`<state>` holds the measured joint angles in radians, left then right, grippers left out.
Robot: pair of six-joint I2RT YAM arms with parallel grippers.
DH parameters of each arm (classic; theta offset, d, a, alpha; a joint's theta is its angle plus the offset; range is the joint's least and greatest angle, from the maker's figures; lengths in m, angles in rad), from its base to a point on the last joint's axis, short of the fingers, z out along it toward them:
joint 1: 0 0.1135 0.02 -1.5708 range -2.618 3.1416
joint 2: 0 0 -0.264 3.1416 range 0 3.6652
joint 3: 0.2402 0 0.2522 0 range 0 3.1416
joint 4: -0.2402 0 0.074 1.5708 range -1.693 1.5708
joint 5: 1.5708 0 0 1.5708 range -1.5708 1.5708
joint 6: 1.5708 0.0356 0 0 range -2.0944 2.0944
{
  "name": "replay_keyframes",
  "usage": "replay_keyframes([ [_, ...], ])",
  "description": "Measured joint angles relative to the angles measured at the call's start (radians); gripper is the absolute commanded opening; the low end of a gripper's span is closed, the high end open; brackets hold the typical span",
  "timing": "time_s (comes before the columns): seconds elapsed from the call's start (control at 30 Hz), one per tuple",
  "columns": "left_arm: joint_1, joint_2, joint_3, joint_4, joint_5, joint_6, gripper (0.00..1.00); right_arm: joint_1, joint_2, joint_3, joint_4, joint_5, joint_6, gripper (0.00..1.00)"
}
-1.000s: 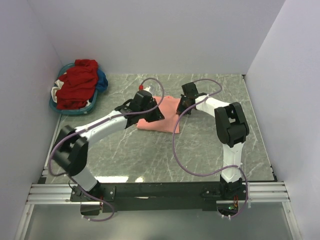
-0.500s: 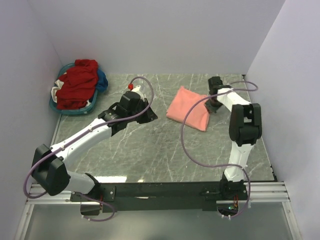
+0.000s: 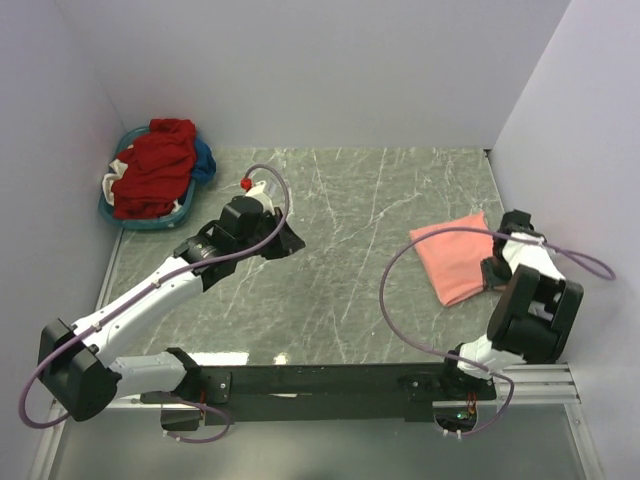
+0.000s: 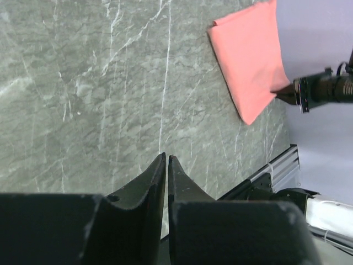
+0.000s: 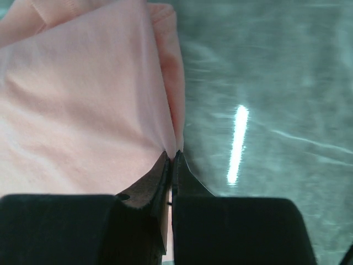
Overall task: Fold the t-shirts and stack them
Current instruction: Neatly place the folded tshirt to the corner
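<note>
Pinching the folded pink shirt (image 3: pixel 455 258) by its edge, the right gripper (image 5: pixel 172 159) is clenched on it at the table's (image 3: pixel 350 300) right side. The left gripper (image 4: pixel 166 161) hangs closed, empty. Heaped in the teal basket (image 3: pixel 148 222): a red shirt (image 3: pixel 155 172) over a blue shirt (image 3: pixel 206 160).

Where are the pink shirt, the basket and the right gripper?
pink shirt (image 3: pixel 455 260): top view, middle of the folded cloth.
basket (image 3: pixel 160 222): top view, near rim.
right gripper (image 5: pixel 172 156): right wrist view, between the fingertips, shut on the shirt's edge.
</note>
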<state>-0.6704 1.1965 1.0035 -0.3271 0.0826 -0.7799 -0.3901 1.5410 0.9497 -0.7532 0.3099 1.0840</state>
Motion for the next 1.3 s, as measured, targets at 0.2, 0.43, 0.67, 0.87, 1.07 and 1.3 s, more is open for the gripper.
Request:
replay_keyframes([
  [0.2,-0.007,-0.037,-0.045,0.001,0.002,-0.011,0.11,-0.123,-0.17,-0.188,0.029,-0.011,-0.012,0.0],
  [0.43,-0.019,-0.042,-0.068,0.005,0.002,-0.027,0.11,-0.259,-0.292,-0.298,0.044,-0.021,-0.064,0.0],
  [0.67,-0.03,-0.041,-0.078,0.026,0.002,-0.031,0.11,-0.32,-0.358,-0.329,0.05,-0.032,-0.122,0.0],
  [0.87,-0.034,-0.041,-0.101,0.029,0.0,-0.034,0.11,-0.355,-0.455,-0.371,0.044,-0.064,-0.151,0.0],
  [1.07,-0.036,-0.052,-0.106,0.03,-0.002,-0.037,0.11,-0.355,-0.534,-0.372,0.026,-0.088,-0.153,0.33],
  [1.3,-0.036,-0.058,-0.113,0.031,-0.002,-0.037,0.11,-0.356,-0.603,-0.372,0.023,-0.13,-0.179,0.85],
])
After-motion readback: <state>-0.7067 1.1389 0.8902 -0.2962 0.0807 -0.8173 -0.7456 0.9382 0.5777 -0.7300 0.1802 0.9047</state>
